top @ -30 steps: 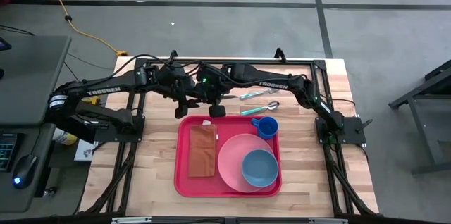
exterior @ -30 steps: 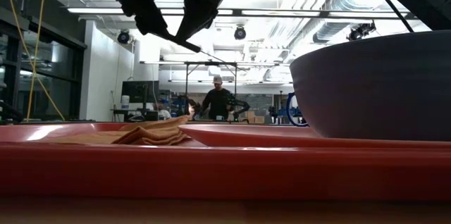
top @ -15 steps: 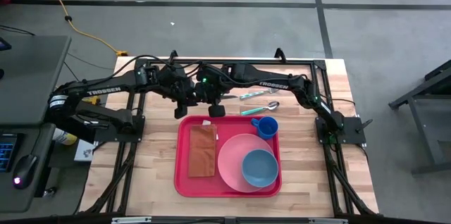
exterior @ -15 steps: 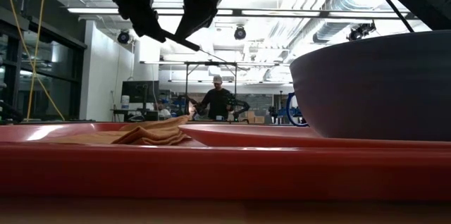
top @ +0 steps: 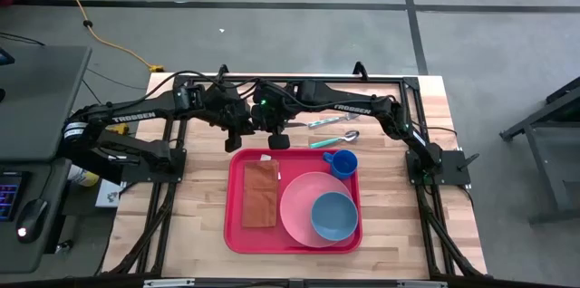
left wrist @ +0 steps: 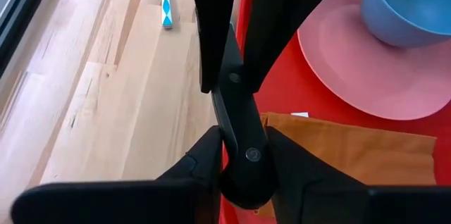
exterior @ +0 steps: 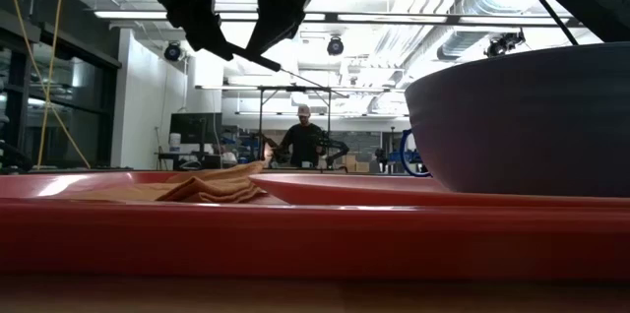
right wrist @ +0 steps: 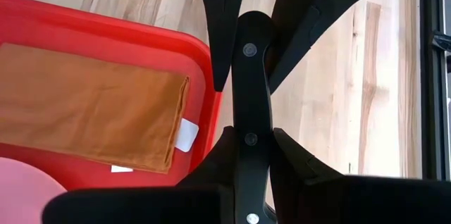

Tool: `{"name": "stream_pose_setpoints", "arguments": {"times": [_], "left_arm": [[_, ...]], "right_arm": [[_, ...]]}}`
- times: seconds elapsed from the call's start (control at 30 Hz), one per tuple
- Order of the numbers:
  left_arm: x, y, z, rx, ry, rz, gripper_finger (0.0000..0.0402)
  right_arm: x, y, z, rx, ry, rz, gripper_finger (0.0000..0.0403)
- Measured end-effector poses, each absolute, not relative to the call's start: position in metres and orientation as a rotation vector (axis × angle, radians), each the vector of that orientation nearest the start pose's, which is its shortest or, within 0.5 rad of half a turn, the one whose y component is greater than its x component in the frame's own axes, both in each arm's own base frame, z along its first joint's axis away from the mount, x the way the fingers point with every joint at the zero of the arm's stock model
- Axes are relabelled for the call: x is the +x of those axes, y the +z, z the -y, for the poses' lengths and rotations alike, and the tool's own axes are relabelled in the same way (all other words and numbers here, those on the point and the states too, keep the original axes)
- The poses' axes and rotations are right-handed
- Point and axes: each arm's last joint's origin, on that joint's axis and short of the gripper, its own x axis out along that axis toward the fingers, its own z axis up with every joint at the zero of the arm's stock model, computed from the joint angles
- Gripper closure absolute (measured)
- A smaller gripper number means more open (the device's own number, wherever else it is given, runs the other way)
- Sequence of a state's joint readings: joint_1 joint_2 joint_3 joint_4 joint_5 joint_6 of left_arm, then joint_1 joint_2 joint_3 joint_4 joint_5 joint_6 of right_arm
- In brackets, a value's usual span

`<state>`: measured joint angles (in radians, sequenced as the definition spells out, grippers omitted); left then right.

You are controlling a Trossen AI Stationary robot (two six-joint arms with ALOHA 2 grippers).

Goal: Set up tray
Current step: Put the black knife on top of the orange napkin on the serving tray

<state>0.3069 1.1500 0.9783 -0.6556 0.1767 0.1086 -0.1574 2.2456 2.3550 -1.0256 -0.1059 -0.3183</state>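
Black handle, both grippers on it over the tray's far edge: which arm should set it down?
Left, probably. The left gripper and right gripper both clamp the black handle, but the left is nearer the napkin side of the tray; the plate and bowl fill the other side.

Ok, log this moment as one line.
phase: knife handover | left gripper: gripping knife handle | right gripper: gripping knife | position: above tray rim | on tray: napkin, plate, bowl, cup

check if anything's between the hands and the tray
nothing visible does: left hand and right hand both grip one black handle above the tray's far rim, with only air beneath
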Motion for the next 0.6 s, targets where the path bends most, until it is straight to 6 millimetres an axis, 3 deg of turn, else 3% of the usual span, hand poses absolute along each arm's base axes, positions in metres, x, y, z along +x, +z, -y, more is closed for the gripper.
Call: {"name": "stream_pose_setpoints", "arguments": {"times": [0.4, 0.6], "left_arm": [[0.2188, 0.2902, -0.0642, -0.066, 0.072, -0.823, 0.0298], [0.2181, 0.2893, -0.0641, -0.056, 0.065, -0.835, 0.0298]], "right_arm": [[0.4753, 0.3196, 0.0722, -0.172, 0.092, -0.904, 0.0374], [0.4756, 0.3197, 0.0716, -0.161, 0.078, -0.905, 0.03]]}}
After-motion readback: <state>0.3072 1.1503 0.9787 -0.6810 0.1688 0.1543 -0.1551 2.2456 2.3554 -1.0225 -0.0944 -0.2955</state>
